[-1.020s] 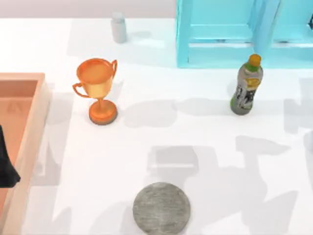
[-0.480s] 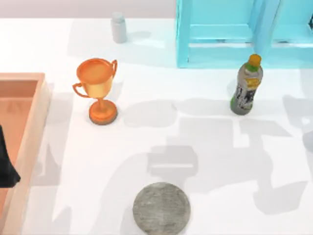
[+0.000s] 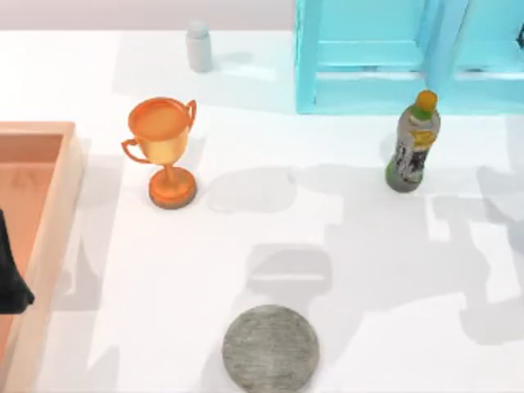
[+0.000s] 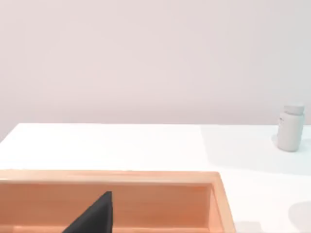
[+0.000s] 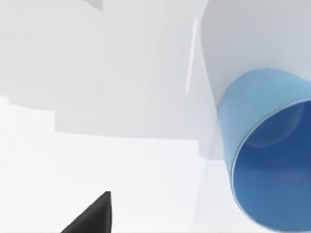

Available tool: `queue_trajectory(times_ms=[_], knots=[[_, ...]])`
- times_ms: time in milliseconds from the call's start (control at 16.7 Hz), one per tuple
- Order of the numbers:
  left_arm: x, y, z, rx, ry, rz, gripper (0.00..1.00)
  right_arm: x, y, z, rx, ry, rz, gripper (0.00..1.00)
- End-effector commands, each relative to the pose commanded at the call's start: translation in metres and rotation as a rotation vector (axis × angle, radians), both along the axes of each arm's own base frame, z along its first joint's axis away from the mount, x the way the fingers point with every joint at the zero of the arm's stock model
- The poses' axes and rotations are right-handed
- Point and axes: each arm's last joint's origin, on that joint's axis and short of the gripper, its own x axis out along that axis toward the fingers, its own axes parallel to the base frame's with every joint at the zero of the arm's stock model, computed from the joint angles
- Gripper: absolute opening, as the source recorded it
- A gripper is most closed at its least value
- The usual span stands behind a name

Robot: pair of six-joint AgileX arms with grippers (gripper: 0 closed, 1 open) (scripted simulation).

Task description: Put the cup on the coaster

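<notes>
The light-blue cup (image 5: 267, 145) is close in the right wrist view, its open mouth turned toward the camera, standing on the white table. A dark tip of my right gripper (image 5: 92, 218) shows in front of it, apart from the cup. In the top view the grey speckled coaster (image 3: 270, 348) lies flat near the table's front edge, at the middle, with nothing on it. My left gripper (image 3: 10, 278) stays parked at the far left over the wooden box (image 3: 49, 213).
An orange trophy (image 3: 164, 147) stands at the left middle and a drink bottle (image 3: 413, 143) at the right. A small white bottle (image 3: 198, 45) and a light-blue shelf (image 3: 385, 57) are at the back. Bare table lies around the coaster.
The arm shadows on the table have slid toward the right side. The coaster, trophy and bottles have not moved, and the left arm is still.
</notes>
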Motion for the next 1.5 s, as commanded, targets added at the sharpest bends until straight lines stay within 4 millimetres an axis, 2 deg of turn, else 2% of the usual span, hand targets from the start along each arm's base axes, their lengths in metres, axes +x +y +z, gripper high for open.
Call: queue_trajectory(times_ms=[180,300,600,1380,1500], knots=[[0.000,0.000,0.000,0.000,0.000,0.000,1.00,0.000,0.000,-0.036,-0.001,-0.009,0.000,1.00],[0.000,0.000,0.000,0.000,0.000,0.000,1.00,-0.003,0.000,-0.052,0.000,-0.001,0.001,1.00],[0.000,0.000,0.000,0.000,0.000,0.000,1.00,-0.004,0.000,-0.055,0.000,0.002,0.001,1.00],[0.000,0.000,0.000,0.000,0.000,0.000,1.00,-0.004,0.000,-0.055,0.000,0.002,0.001,0.02],[0.000,0.000,0.000,0.000,0.000,0.000,1.00,-0.004,0.000,-0.055,0.000,0.002,0.001,0.00]])
